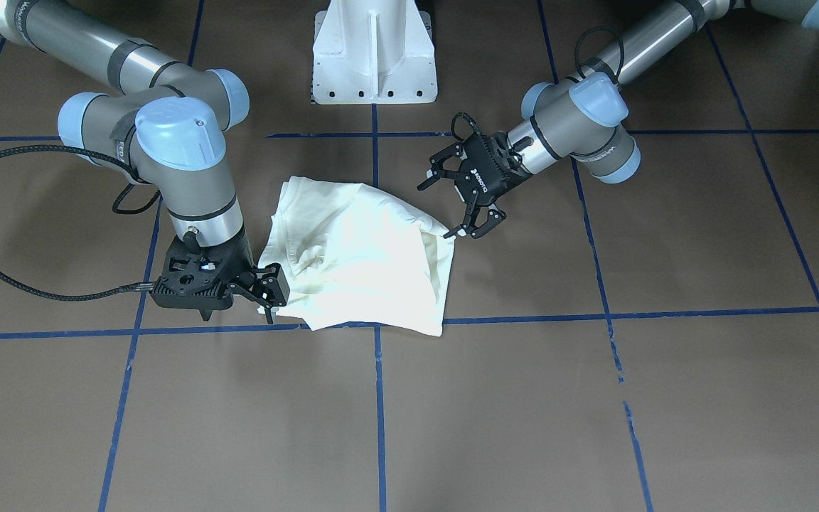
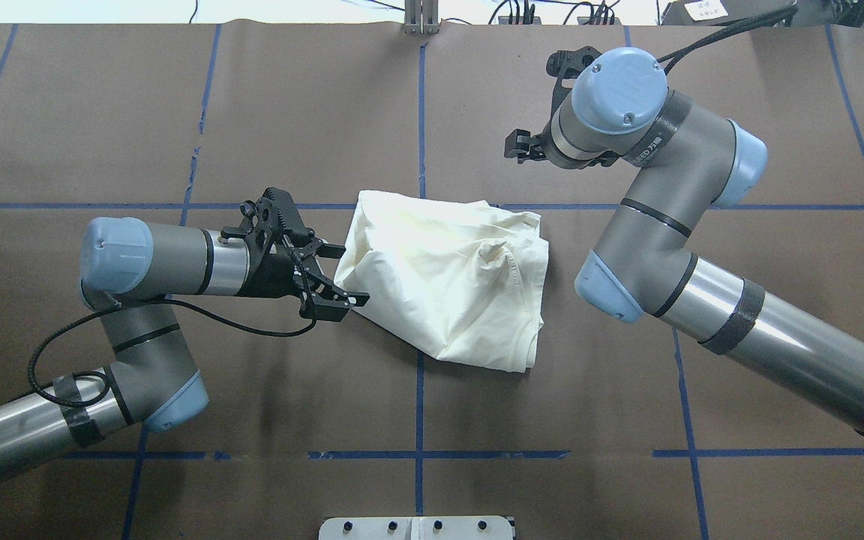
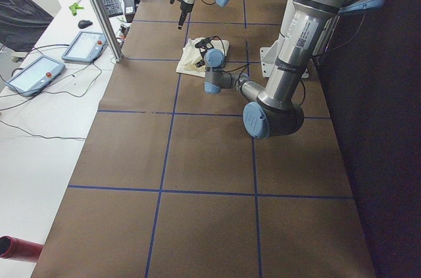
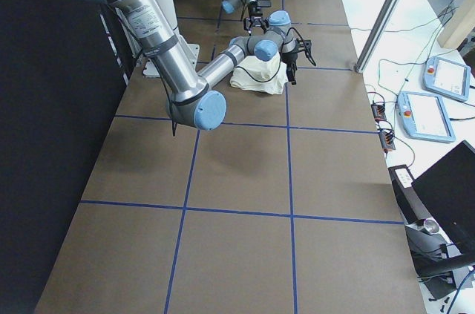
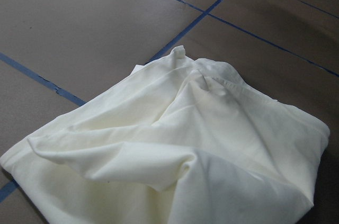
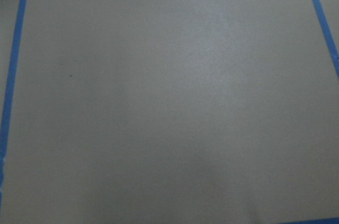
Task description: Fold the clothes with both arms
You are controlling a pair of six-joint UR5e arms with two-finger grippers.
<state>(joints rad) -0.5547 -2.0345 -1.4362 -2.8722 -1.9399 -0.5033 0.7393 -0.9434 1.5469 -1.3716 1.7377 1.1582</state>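
The shirt point(image 2: 447, 277) looks soft and limp; best pinched at hem corners. Left gripper point(image 2: 336, 277) gapes open; right gripper point(image 1: 271, 288), open too.

Bright, even overhead light; soft shadows; R wrist view hazy

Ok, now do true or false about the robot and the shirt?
1. The shirt lies crumpled on the table. True.
2. The left tool is clamped on the shirt. False: it is open, at the shirt's edge.
3. A black cat picture shows on top of the shirt. False: only plain cream-white cloth shows.
4. The right wrist view shows only bare table and blue tape. True.
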